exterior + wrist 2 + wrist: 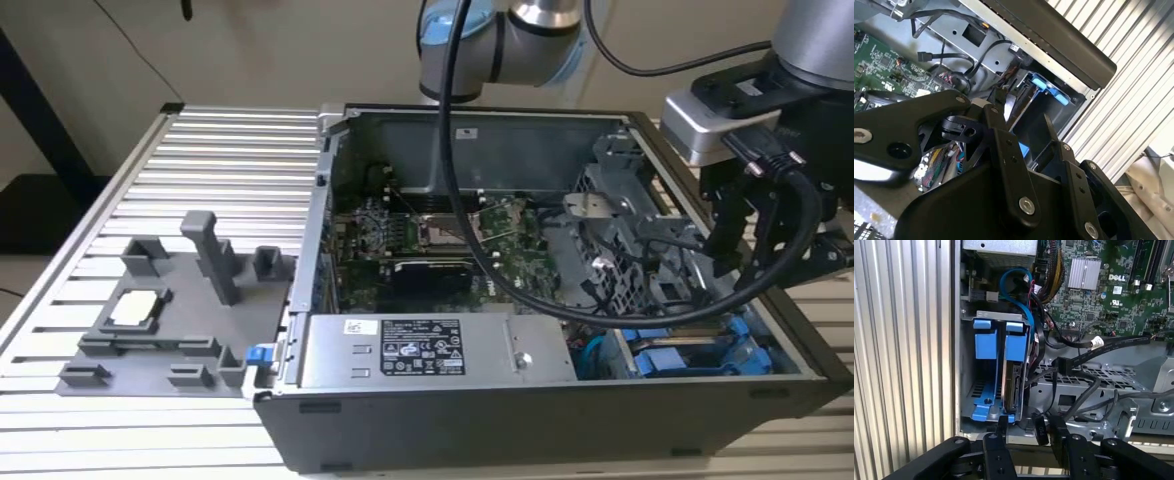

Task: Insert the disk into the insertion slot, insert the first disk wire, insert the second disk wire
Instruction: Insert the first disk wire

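In the exterior view, the open computer case (534,420) lies on a ribbed metal table (200,170). The gripper (747,230) hangs over the case's edge on the exterior view's right. Below it, blue drive frames (694,358) sit in the case's near corner, beside the silver power-supply box (414,350).

In the second wrist view, the gripper (1021,117) has its two black fingers (999,130) spread apart with nothing pinched between them. They point towards a blue tab (1050,90) by the case wall.

In the first wrist view, the disk (1013,385) stands on edge in its blue carrier, seated in the insertion slot (996,315) at the case's corner. The gripper (1029,429) is just short of it, fingers (1056,432) parted. A black cable plug (1039,429) lies between them; I cannot tell whether it touches either.
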Controlling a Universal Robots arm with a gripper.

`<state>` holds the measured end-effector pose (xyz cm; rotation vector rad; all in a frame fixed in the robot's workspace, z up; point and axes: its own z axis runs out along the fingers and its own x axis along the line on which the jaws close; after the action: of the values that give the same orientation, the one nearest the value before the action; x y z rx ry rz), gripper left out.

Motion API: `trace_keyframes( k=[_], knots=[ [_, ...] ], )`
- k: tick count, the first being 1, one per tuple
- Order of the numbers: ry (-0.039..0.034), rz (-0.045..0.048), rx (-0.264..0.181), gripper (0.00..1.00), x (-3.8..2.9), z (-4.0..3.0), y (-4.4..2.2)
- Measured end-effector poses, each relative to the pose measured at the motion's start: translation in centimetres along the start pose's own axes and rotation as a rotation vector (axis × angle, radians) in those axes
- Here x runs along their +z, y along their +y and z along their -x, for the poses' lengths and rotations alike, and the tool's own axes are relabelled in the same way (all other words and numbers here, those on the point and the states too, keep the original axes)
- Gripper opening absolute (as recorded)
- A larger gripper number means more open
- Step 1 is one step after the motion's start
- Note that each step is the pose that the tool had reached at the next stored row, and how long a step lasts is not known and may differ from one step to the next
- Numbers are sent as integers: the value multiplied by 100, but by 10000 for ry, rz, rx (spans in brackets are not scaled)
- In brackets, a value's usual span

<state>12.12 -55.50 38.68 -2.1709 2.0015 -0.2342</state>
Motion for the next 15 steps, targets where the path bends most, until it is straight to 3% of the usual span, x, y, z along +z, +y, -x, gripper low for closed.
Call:
trace_keyframes(
  k=[2, 3, 4, 6, 8, 15],
  knots=[
    [2, 0, -1, 47, 0, 0, 0],
    [2, 0, -1, 38, 0, 0, 0],
    [1, 0, 0, 38, 1, 0, 0],
    [3, 0, -1, 26, 1, 0, 0],
    [4, 0, -1, 20, 1, 0, 0],
    [11, 1, -3, 19, 0, 0, 0]
  ],
)
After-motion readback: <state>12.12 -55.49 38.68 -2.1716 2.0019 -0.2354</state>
